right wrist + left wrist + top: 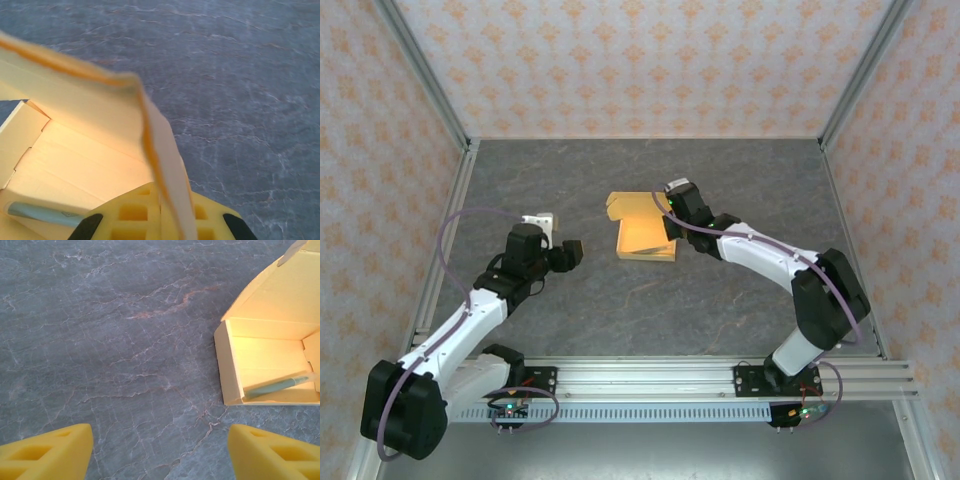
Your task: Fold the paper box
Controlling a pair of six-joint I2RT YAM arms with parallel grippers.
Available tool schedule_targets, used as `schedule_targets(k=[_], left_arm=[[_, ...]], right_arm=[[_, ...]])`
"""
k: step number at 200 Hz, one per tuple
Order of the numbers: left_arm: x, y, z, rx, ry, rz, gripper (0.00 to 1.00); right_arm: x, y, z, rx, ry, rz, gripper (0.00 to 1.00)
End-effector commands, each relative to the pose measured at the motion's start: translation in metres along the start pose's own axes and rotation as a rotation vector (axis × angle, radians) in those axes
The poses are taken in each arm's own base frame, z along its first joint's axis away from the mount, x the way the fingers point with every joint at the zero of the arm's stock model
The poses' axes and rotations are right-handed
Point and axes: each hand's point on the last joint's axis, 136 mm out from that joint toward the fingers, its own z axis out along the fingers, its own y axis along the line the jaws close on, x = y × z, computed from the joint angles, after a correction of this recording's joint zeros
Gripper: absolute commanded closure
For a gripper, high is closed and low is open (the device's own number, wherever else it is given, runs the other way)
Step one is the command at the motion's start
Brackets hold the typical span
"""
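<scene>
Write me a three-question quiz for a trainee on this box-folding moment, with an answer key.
1. True or false: the left tool is gripping the paper box.
2. Multiple choice: what lies inside the box? A. a thin greenish stick; B. a coin; C. nothing.
3. Fill in: the ____ tool is shut on an upright panel of the box.

Key:
1. False. Its jaws stand open over bare table, apart from the box.
2. A.
3. Right. The right tool pinches the card between its fingers.
</scene>
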Motion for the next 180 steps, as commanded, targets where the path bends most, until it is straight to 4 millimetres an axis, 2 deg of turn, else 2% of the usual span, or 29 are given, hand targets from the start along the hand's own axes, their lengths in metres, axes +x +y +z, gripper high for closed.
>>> schedule_targets(k=[1, 38, 75, 117, 151, 180], left_arm=[[-0.016, -0.009, 0.004, 0.033, -0.055, -0.020, 0.28], [-0.022, -0.014, 0.012, 0.040, -0.066, -0.020, 0.29], [-0.034, -0.025, 0.026, 0.083, -0.101, 0.033, 0.29], [-0.052, -0.047, 0.060, 0.166, -0.098, 0.191, 0.30], [-0.066, -0.064, 0.092, 0.228, -0.072, 0.241, 0.31], [-0.066, -0.075, 0.109, 0.286, -0.063, 0.286, 0.33]], right_arm=[[-0.013, -0.014, 0.002, 0.117, -0.036, 0.099, 0.97], [-0.013, -0.019, 0.011, 0.187, -0.033, 0.132, 0.97], [-0.013, -0.013, 0.017, 0.159, -0.030, 0.075, 0.97], [-0.015, -0.009, 0.018, 0.128, -0.034, 0.020, 0.97], [-0.015, -0.012, 0.022, 0.124, -0.026, 0.019, 0.98], [-0.017, -0.014, 0.024, 0.116, -0.022, 0.023, 0.98]])
